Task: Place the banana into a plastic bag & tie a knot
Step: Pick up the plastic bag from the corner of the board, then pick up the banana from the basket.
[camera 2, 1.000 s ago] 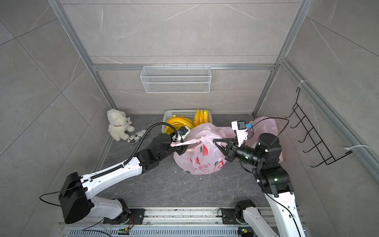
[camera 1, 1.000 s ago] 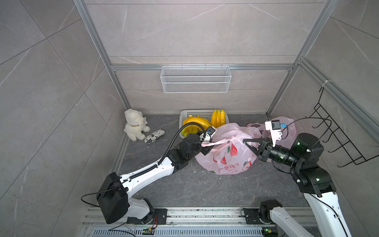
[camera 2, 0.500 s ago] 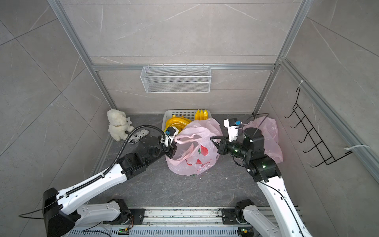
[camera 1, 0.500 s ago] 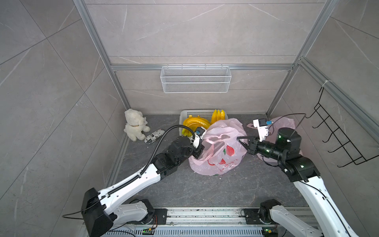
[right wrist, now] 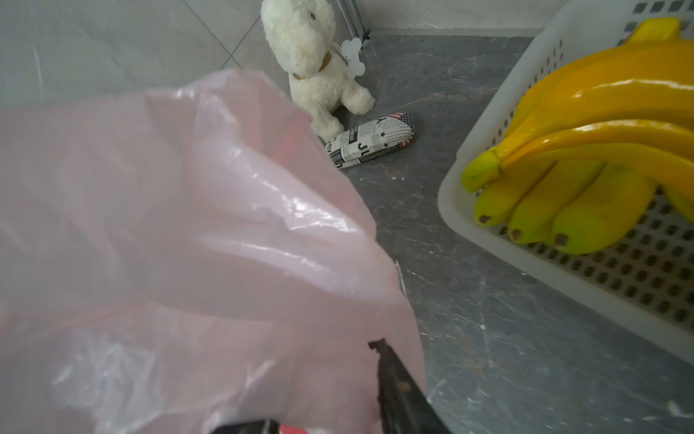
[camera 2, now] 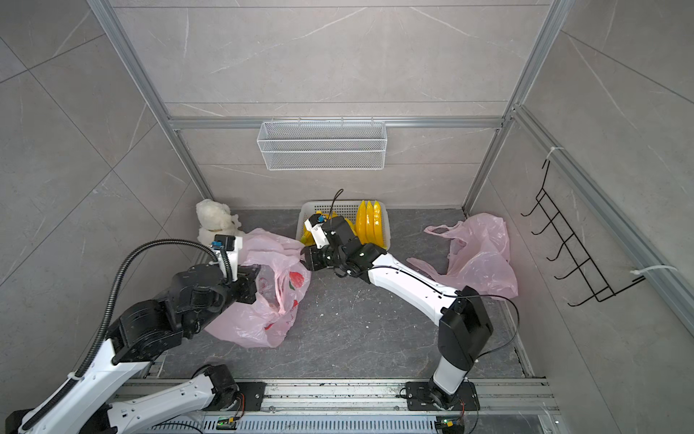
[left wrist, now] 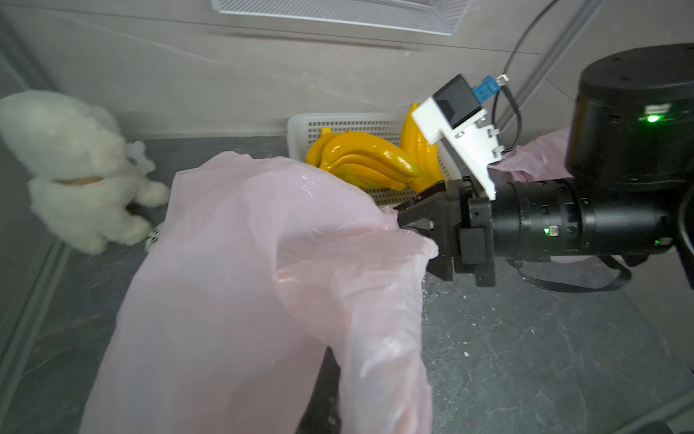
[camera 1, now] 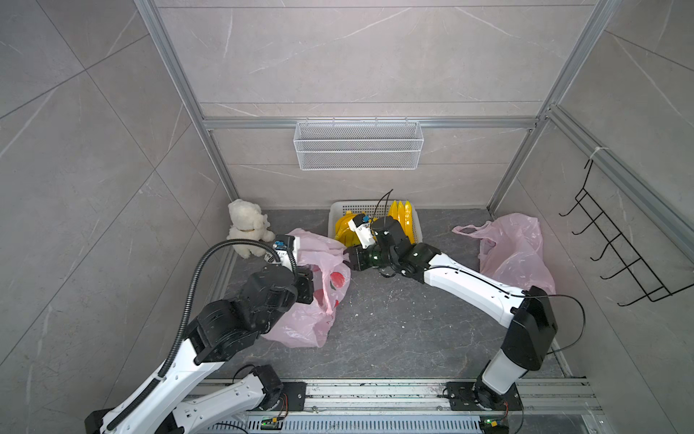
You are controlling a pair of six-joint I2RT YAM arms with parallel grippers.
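While the bananas (left wrist: 360, 161) lie in the white basket (camera 1: 340, 207) by the back wall, none can be seen inside the pink plastic bag (camera 1: 319, 246), which hangs from the left gripper, in front and to the left of the basket. Left gripper (camera 2: 251, 278): clamped on the bag's rim. Right gripper (left wrist: 415, 225): jaws parted at the opposite rim, not pinching it. Judged progress: bag mouth in preparation; loading and knotting are not yet done. A second pink bag (camera 1: 514, 248) lies well apart.
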